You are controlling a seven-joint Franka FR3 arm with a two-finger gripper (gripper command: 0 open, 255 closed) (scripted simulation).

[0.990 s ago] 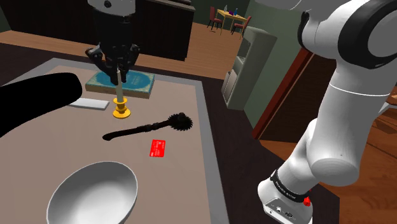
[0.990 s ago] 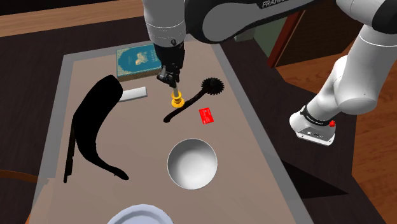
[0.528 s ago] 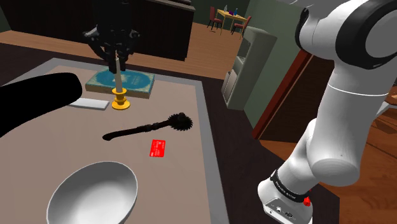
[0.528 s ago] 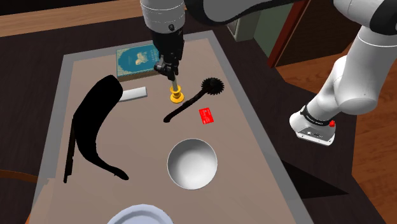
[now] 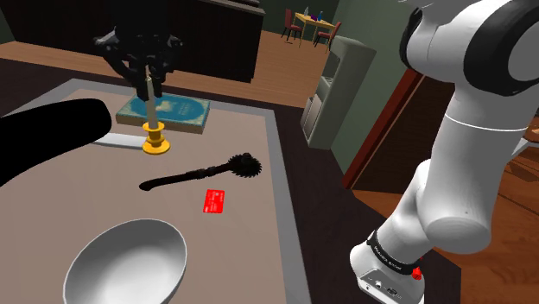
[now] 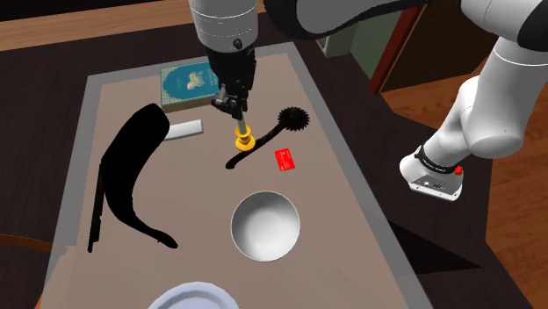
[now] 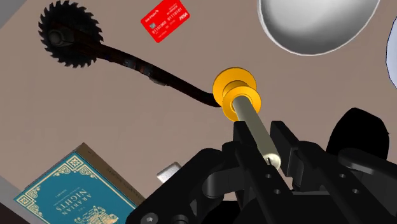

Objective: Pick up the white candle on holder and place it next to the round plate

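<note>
So here the black gripper (image 7: 261, 137) was clamped right on the cream-white candle (image 7: 252, 121). In the wrist view the two fingers (image 7: 243, 141) were pinched in tight on either side of the stick near its top end, with only the candle's width between them. The candle sat in its yellow-orange holder (image 7: 234, 92), which hung below the fingers, and nothing else was touching the gripper. In the shoulder view the gripper (image 5: 149, 73) had the candle (image 5: 150, 105) upright, and the holder (image 5: 155, 143) was just in front of the teal book (image 5: 183, 110) and beside a flat white bar (image 5: 121, 140). We honestly couldn't tell whether the base was clear of the table (image 5: 250, 250) or resting on it. In the wrist view the holder overlapped the tail end of the black toothed-wheel tool (image 7: 63, 32). The red card (image 6: 284, 160) lay just past that tool (image 6: 274, 130). From the second exterior view the candle's holder (image 6: 244, 138) was up at the far half of the table, the grey-white bowl (image 6: 265, 225) sat in the middle, and the round plate (image 6: 198, 296) peeked in at the bottom edge, well apart from the candle. A big curved black shape (image 6: 132, 167) lay along that view's left.
</note>
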